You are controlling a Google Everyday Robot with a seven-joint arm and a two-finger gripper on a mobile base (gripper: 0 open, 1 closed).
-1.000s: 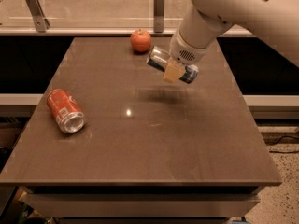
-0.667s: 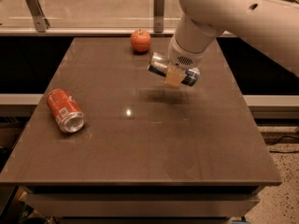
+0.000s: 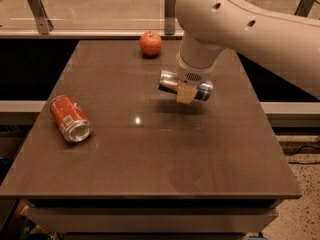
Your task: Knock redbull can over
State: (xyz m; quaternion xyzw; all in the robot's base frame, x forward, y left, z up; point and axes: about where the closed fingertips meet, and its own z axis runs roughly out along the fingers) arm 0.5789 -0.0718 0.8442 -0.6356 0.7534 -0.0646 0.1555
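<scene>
The redbull can (image 3: pixel 203 90) is slim, blue and silver, and lies horizontally across my gripper (image 3: pixel 186 91), silver end to the left. One tan finger pad (image 3: pixel 186 95) crosses the front of its mid-body; the other finger is hidden behind the can. The gripper hangs from the white arm over the table's middle right and seems shut on the can. A shadow on the table just below suggests the can is a little above the surface.
A red soda can (image 3: pixel 69 118) lies on its side at the table's left. A red apple (image 3: pixel 150 43) sits near the far edge. The brown table (image 3: pixel 150 169) drops off at the front and right; a rail runs behind it.
The gripper, with the redbull can lying across it, has come lower and toward the front of the table. The soda can and apple have not moved.
</scene>
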